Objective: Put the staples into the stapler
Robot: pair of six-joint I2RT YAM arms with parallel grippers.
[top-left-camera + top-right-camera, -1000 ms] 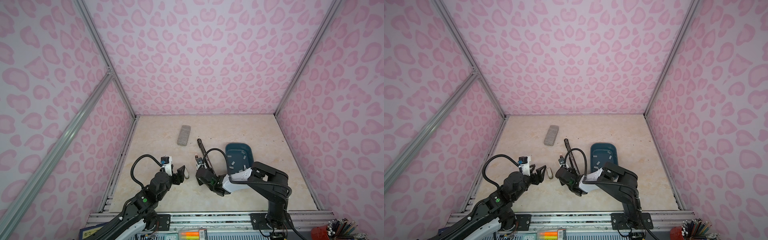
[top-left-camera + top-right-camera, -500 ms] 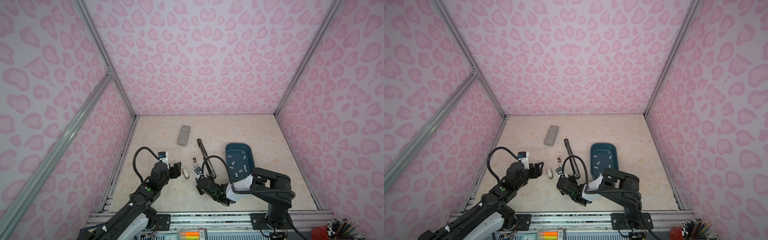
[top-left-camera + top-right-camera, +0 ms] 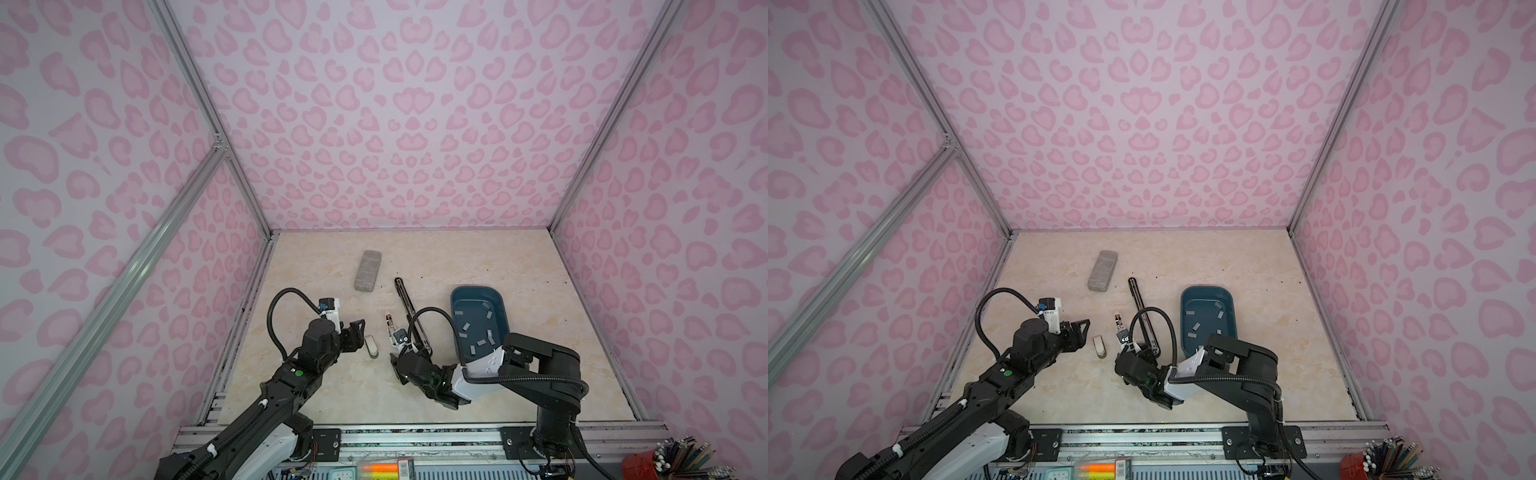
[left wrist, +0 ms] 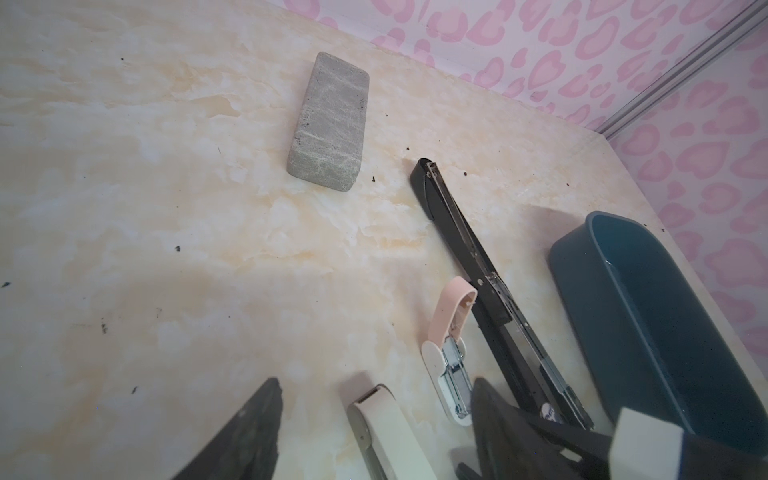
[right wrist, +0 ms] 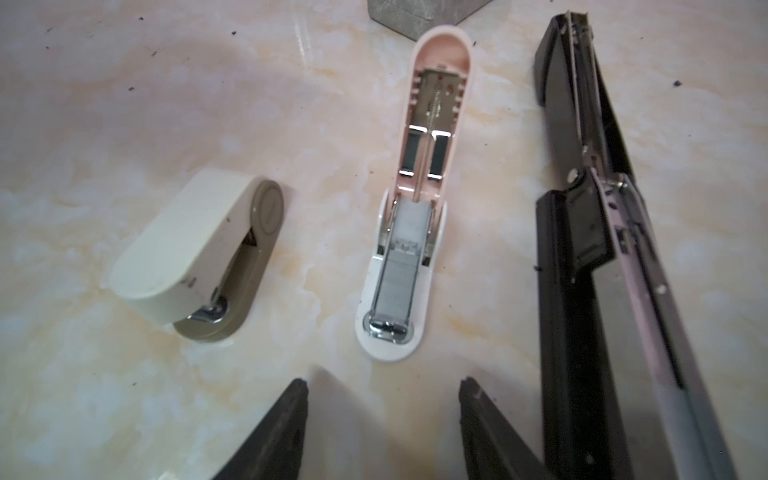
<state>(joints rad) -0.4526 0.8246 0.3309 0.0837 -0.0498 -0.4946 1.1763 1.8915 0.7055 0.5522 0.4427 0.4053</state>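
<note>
Right wrist view: the right gripper stands parted and empty just short of the pink stapler, which is folded open so its channel shows a staple strip. Right of that stapler, spare staples wait in the blue tray. On its other side the left gripper, jaws apart, holds nothing.

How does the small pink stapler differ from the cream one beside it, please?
The pink stapler lies folded open, with its metal staple channel exposed, while the cream stapler is closed. The pink stapler has a white base, the cream stapler a taupe one. Both are small and rest free on the table.
</note>
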